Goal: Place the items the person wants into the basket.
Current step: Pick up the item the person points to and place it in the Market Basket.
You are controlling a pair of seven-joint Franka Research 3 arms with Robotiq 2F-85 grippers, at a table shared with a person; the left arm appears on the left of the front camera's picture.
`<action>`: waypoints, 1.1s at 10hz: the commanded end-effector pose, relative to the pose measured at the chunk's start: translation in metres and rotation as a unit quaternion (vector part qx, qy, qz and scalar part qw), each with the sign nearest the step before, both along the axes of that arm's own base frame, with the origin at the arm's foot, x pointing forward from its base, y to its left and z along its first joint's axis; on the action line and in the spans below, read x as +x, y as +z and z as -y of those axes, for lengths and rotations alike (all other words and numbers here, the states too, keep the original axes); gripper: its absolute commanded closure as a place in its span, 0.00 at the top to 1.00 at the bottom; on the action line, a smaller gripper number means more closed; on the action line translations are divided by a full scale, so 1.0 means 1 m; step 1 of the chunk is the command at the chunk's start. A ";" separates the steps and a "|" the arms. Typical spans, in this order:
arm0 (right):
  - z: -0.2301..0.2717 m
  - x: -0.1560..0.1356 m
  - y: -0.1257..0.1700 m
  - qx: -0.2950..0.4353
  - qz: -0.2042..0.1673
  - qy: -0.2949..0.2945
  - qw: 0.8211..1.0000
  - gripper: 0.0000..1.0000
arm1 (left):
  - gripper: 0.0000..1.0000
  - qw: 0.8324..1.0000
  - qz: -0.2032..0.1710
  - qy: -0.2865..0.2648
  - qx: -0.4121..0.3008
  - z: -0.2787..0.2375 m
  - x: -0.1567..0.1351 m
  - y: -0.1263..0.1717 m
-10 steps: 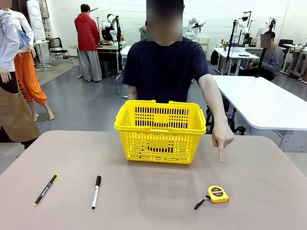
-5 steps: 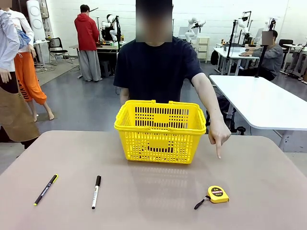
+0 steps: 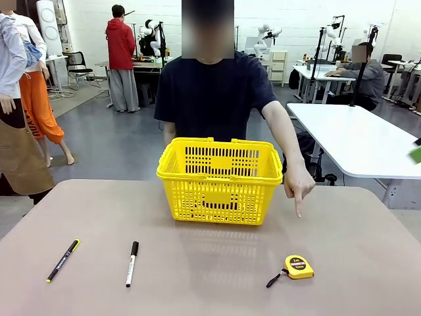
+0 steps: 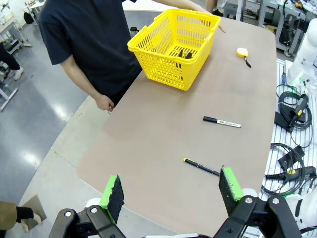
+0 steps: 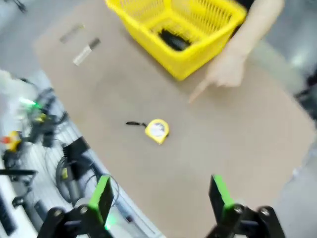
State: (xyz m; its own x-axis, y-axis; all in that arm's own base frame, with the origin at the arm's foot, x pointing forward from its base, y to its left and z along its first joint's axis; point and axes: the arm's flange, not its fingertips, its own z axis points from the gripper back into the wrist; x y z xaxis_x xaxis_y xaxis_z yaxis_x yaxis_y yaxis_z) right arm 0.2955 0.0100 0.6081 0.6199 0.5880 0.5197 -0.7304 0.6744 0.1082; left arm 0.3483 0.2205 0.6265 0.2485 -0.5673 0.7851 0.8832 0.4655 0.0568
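The yellow basket [image 3: 220, 181] stands mid-table in front of the person in the black T-shirt [image 3: 214, 92]. Their hand [image 3: 297, 187] points down at the table right of the basket, toward the yellow tape measure [image 3: 298, 266] lying near the front right. In the right wrist view, my right gripper [image 5: 159, 196] hangs open high above the tape measure [image 5: 157, 131]. A dark item, apparently the stapler [image 5: 172, 39], lies inside the basket [image 5: 178, 29]. My left gripper [image 4: 172, 187] is open, high over the table's left end, far from the basket [image 4: 174, 47]. The utility knife is hidden.
Two black pens [image 3: 63, 260] [image 3: 132, 263] lie at the front left of the table. A green pad [image 3: 416, 155] of my right gripper pokes in at the front view's right edge. Cables and gear [image 4: 292, 114] sit beside the table on my side.
The person's pointing hand has drawn back slightly toward the basket. A green pad of my right gripper has come into the front view's right edge. The tape measure has not moved.
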 end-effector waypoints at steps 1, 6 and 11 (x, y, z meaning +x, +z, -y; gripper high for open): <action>-0.040 0.026 -0.037 -0.008 -0.063 -0.039 0.997 1.00 | 1.00 1.000 0.012 -0.008 -0.007 -0.001 -0.001 0.000; -0.113 0.055 -0.105 -0.079 -0.069 -0.127 0.986 1.00 | 1.00 1.000 0.012 -0.008 -0.007 -0.001 -0.001 0.000; -0.113 0.056 -0.108 -0.074 -0.066 -0.113 0.989 1.00 | 1.00 1.000 0.012 -0.008 -0.007 -0.001 -0.001 0.000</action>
State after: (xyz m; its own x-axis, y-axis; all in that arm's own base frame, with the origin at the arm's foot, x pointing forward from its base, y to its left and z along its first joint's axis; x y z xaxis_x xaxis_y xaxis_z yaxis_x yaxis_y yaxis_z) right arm 0.3537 0.1205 0.4982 0.7980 0.4997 0.3370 -0.5564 0.8257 0.0933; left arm 0.3482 0.2207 0.6265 0.2486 -0.5672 0.7852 0.8831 0.4657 0.0568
